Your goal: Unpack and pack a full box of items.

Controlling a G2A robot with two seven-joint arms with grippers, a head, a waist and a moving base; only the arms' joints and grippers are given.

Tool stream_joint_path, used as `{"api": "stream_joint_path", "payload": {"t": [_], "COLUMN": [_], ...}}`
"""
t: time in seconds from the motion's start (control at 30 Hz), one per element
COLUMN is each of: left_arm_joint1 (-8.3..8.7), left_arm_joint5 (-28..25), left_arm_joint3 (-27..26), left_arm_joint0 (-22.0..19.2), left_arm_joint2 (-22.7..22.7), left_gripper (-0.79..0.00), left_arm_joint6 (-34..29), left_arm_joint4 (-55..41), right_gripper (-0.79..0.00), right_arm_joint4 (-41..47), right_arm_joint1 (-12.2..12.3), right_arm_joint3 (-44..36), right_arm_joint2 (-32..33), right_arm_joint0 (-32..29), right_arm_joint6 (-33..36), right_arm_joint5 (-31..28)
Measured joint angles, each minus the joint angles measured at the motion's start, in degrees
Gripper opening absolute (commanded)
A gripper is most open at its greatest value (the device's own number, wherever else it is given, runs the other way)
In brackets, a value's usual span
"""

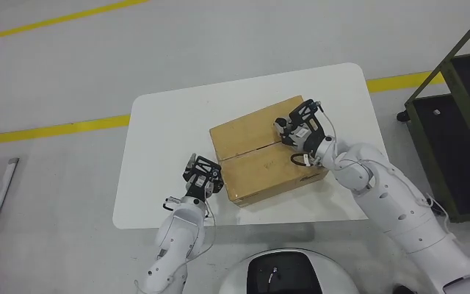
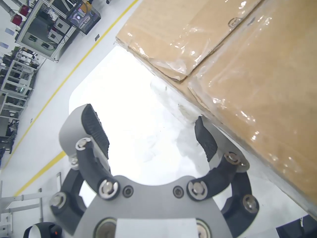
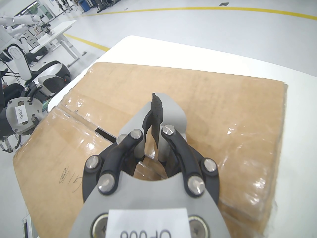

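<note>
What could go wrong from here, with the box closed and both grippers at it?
The right gripper, shut, sits over the seam of the box, where clear tape clings: prying may tear the flaps. The left gripper is open beside the box; a push there might slide it across the table.

Box [image 1: 261,151]: matt brown cardboard, frayed at the flap edges as I see it. Tape [image 2: 171,64] along the seam: clear film, glossy, wrinkled. Table [image 1: 161,147]: white, smooth, lightly shiny; I cannot tell its material. Left gripper [image 2: 146,120] and right gripper [image 3: 154,110]: matt grey metal plates, black plastic links, bright screw heads. Pads [image 2: 95,130]: black, ribbed, rubber-like.
</note>
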Motion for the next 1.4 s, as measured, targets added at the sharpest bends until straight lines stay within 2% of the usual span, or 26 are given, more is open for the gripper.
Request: {"api": "stream_joint_path", "payload": {"t": [0.07,0.1,0.13,0.17,0.23,0.3,0.33,0.37,0.43,0.57,1.0,1.4], "left_arm_joint1": [-0.1,-0.17,-0.23,-0.29,-0.43,-0.55,-0.6,-0.63,-0.69,-0.84,-1.42,-2.34], "left_arm_joint5": [0.9,1.6,2.4,3.1,4.6,5.4,5.6,5.8,6.7,8.6,8.3,4.7], "left_arm_joint3": [0.3,0.5,0.5,0.6,0.7,0.7,0.5,0.3,-0.3,-1.5,-4.1,-7.6], "left_arm_joint0": [-0.4,-0.7,-0.8,-0.9,-1.1,-1.2,-1.2,-1.2,-1.0,-0.5,-1.2,-4.4], "left_arm_joint2": [0.1,0.2,0.2,0.2,0.1,0.1,0.0,0.0,-0.4,-1.3,-1.4,0.8], "left_gripper": [-0.265,-0.326,-0.345,-0.437,-0.499,-0.465,-0.354,-0.175,0.0,0.0,0.0,0.0], "left_arm_joint6": [0.4,0.8,1.1,1.3,1.8,2.1,2.3,2.4,2.5,2.0,2.2,1.1], "left_arm_joint4": [0.8,1.5,1.8,2.1,2.7,2.8,2.8,2.9,3.5,3.5,4.2,0.6], "right_gripper": [-0.785,-0.785,-0.785,-0.785,-0.785,-0.785,-0.785,-0.785,-0.785,-0.785,-0.785,-0.785], "right_arm_joint4": [0.1,0.1,0.2,0.2,0.3,0.3,0.4,0.4,0.6,0.5,0.8,1.6], "right_arm_joint1": [-0.1,-0.1,-0.2,-0.2,-0.3,-0.3,-0.4,-0.4,-0.5,-0.6,-1.0,-1.3], "right_arm_joint3": [0.1,0.2,0.3,0.3,0.5,0.6,0.7,0.8,1.0,1.3,2.0,2.2], "right_arm_joint2": [0.0,0.0,0.0,0.0,0.0,0.1,0.1,0.1,0.2,0.2,0.4,1.0], "right_arm_joint0": [0.0,0.1,0.1,0.1,0.2,0.3,0.3,0.4,0.5,0.7,0.9,0.9], "right_arm_joint6": [0.0,0.1,0.1,0.1,0.1,0.1,0.1,0.2,0.2,0.3,0.4,0.7], "right_arm_joint5": [0.0,0.0,0.0,0.0,0.0,0.0,0.0,-0.1,-0.2,-0.3,-0.4,-0.7]}}
